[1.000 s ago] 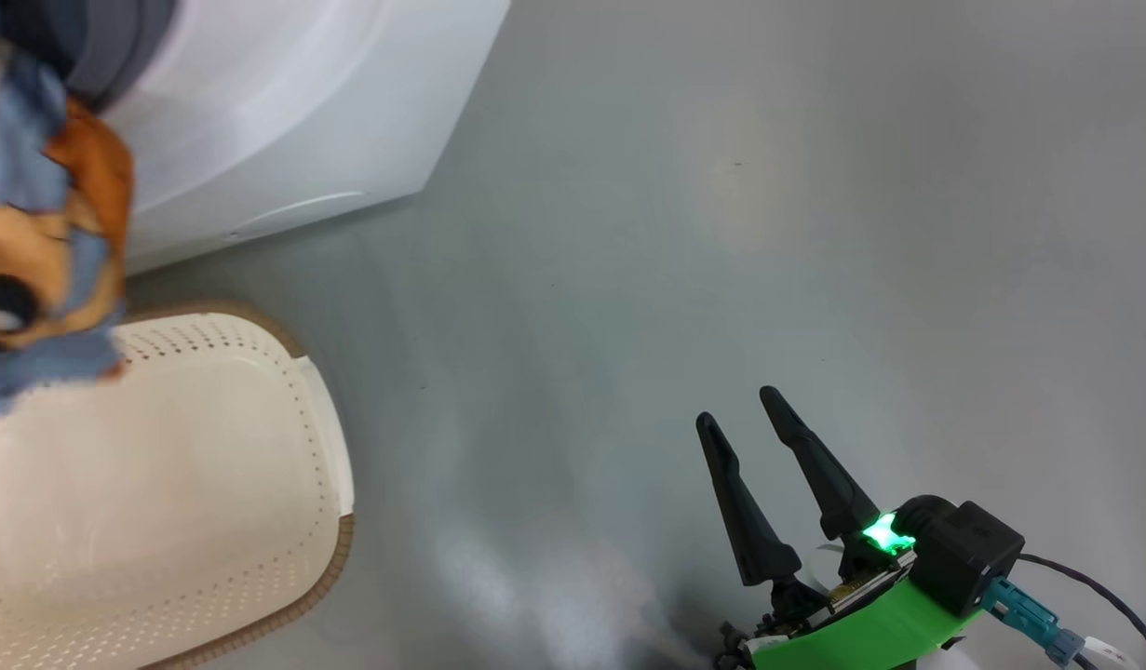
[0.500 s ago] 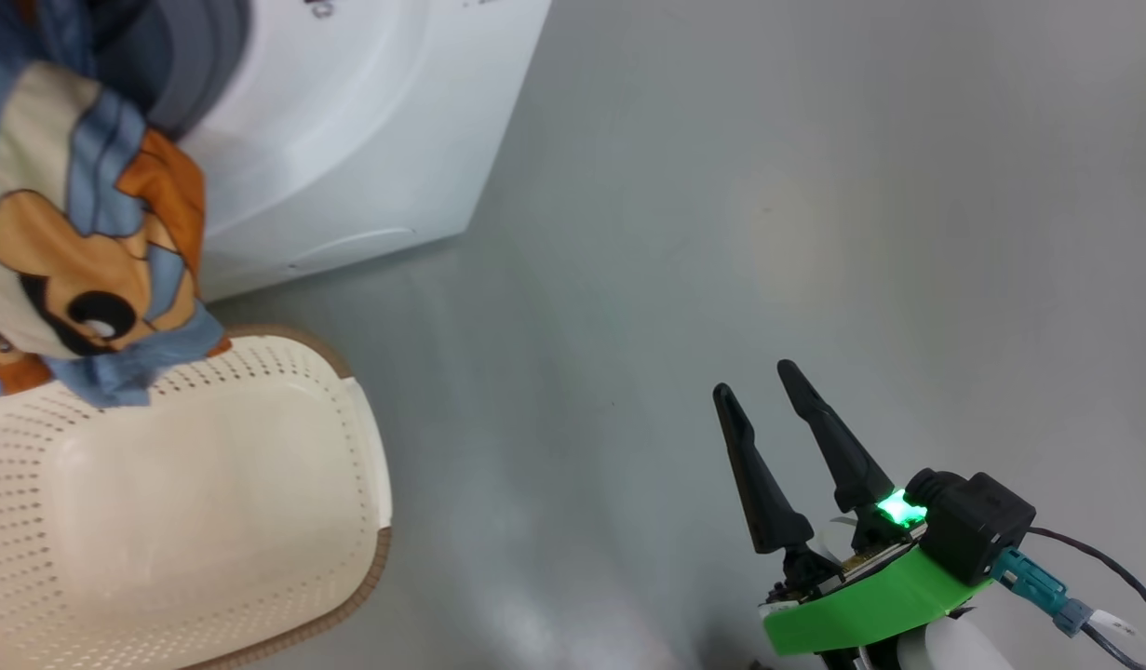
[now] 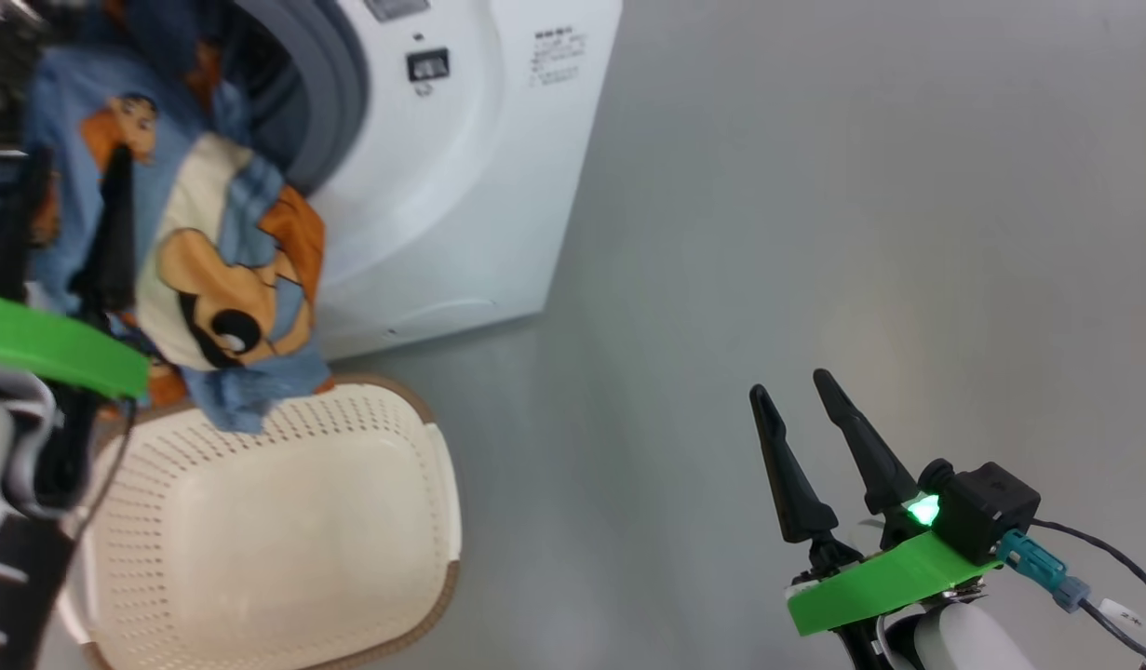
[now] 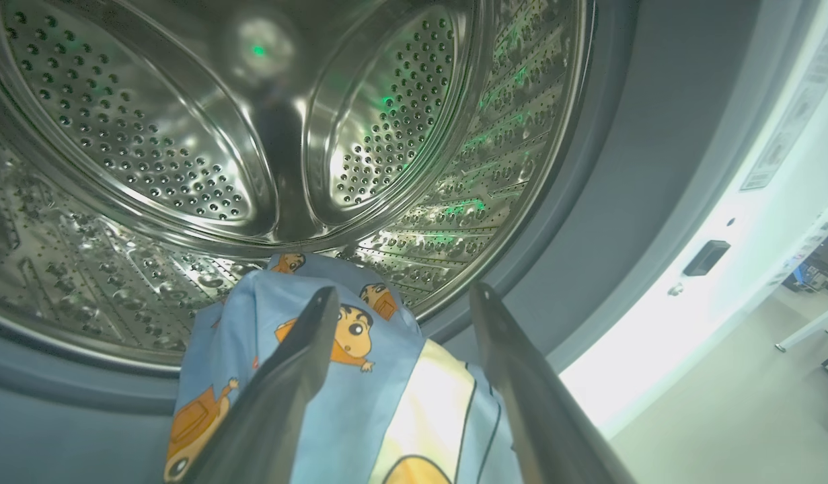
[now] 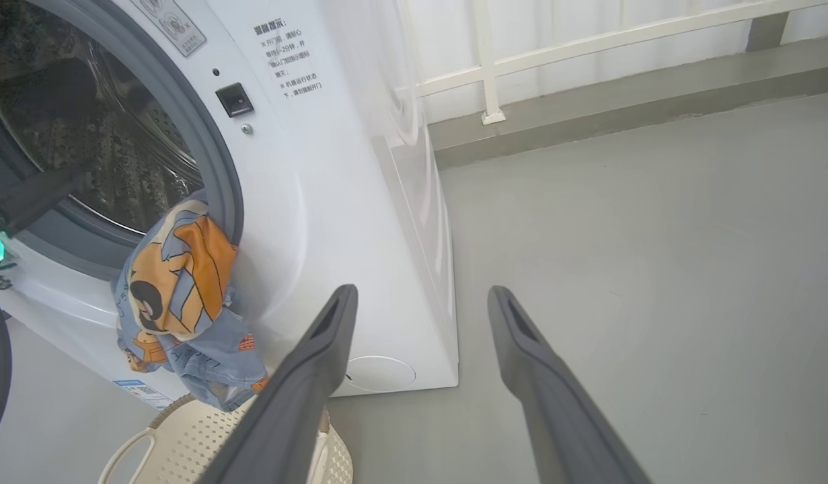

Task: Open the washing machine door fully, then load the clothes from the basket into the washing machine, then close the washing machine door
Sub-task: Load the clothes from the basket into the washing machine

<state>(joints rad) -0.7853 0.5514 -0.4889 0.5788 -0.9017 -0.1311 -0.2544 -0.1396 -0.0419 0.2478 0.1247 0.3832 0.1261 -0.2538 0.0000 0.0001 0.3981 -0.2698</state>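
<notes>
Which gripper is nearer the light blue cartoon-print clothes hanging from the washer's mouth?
Left. The left gripper, jaws open, sits right over the light blue cartoon-print clothes at the lip of the steel drum; the right gripper hangs well off to the side, over grey floor.

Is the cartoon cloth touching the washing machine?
Touching. Right wrist view: the clothes drape over the grey opening rim of the washing machine.
</notes>
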